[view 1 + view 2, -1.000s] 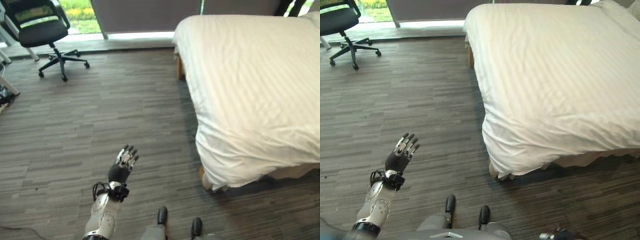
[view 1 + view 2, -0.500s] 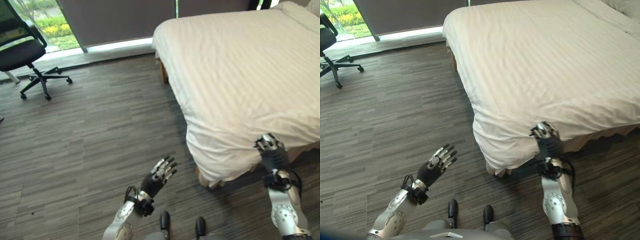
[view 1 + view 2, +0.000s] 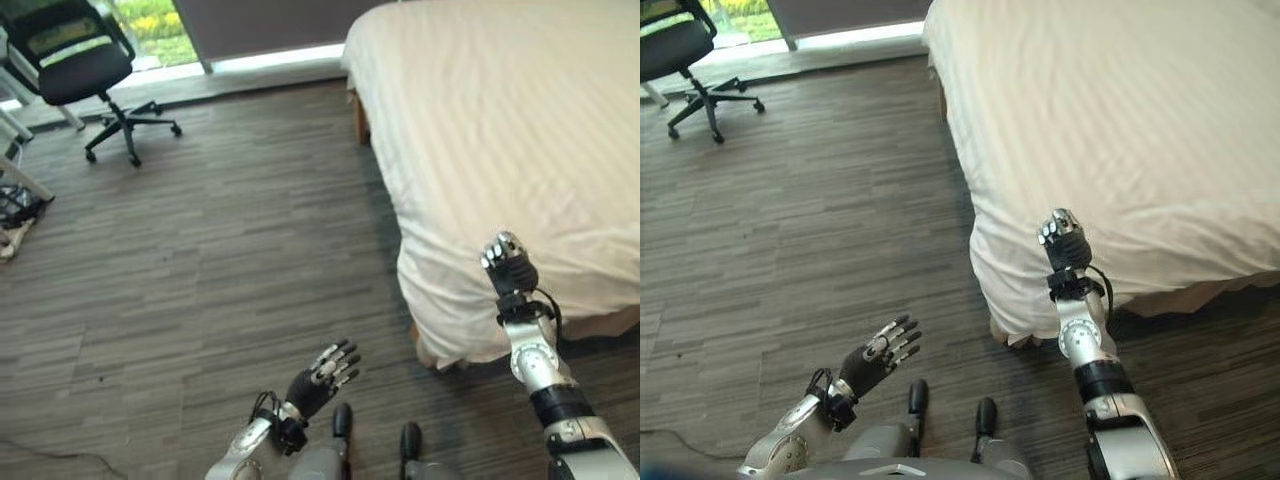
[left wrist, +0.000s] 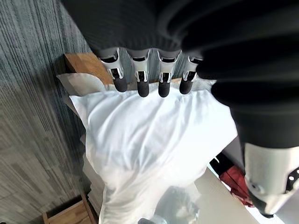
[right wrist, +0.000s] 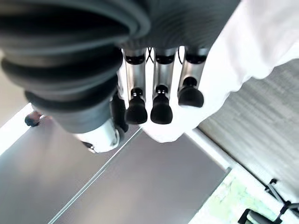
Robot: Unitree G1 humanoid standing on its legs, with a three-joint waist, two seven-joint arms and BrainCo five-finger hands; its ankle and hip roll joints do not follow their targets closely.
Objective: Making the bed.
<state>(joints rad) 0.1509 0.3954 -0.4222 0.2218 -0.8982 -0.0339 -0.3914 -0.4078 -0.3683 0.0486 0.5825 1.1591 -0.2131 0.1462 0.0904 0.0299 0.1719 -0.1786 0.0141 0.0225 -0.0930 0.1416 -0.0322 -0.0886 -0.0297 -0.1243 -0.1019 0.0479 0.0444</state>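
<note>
Hovering closed, right robot hand [image 3: 509, 265] nears white bed sheet [image 3: 500, 130]; no writing readable.

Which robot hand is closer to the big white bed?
The right robot hand. It is raised in front of the hanging edge of the white bedcover at the bed's corner, while the left robot hand is over the wooden floor, away from the bed.

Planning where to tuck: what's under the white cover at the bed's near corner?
Under the white cover at the near corner, a wooden leg shows; another leg shows further along. The mattress and frame are covered. The right hand is raised before the draped edge.
</note>
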